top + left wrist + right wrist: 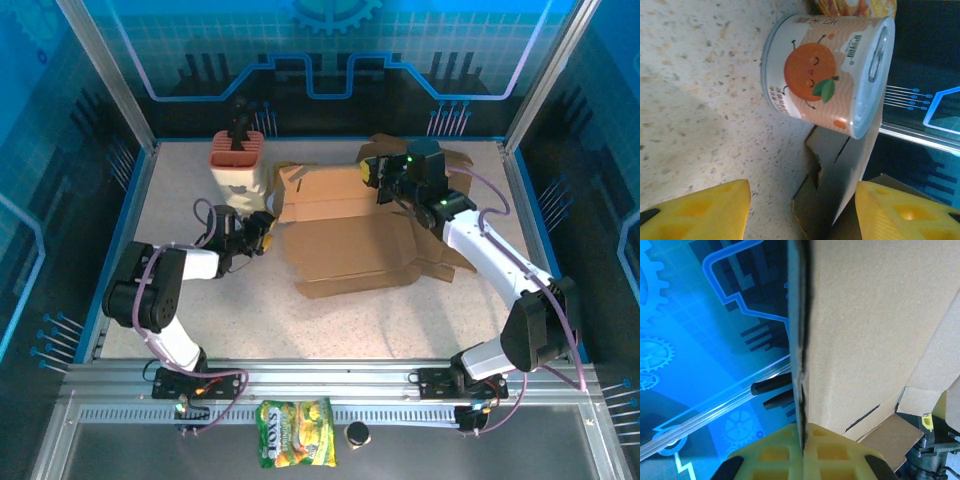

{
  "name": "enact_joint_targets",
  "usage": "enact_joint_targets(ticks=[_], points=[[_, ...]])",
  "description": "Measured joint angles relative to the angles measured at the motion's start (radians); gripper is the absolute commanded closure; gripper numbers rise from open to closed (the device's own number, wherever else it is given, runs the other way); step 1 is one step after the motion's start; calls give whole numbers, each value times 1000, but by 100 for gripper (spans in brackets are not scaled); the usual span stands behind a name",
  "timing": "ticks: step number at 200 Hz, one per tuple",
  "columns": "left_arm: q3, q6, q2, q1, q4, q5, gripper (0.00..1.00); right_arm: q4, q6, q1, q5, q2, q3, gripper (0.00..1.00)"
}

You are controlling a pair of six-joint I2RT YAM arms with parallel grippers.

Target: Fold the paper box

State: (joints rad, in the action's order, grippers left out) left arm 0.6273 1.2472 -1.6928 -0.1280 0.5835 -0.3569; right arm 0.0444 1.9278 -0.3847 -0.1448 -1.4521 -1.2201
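On the surface [180, 200] | paper box [350, 240] partly unfolded | right hand [378, 187] clamped on its far panel | left hand [262, 230] apart, seemingly just beside its left edge

The left wrist view's lower edge crops both yellow fingers [700, 212] of the left hand [802, 210], and the can's [825, 75] small print is unreadable. The right wrist view crops the paper box [865, 330] at top and right and the right hand [802, 442] at the bottom. In the top view, the dark item [356, 434] beside the snack bag [296, 446] is too small to identify.
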Motion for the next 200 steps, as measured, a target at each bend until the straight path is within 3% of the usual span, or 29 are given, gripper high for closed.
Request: enact_joint_targets(ticks=[75, 140, 159, 200], points=[[-37, 51, 14, -87, 156, 2, 42, -20, 22, 13, 7, 0, 0, 100], [-61, 49, 46, -100, 145, 20, 40, -55, 9, 15, 3, -17, 1, 100], [-68, 22, 112, -99, 11, 34, 41, -71, -34, 15, -13, -36, 2, 100], [-69, -81, 395, -95, -471, 90, 42, -95, -126, 5, -45, -77, 30, 100]])
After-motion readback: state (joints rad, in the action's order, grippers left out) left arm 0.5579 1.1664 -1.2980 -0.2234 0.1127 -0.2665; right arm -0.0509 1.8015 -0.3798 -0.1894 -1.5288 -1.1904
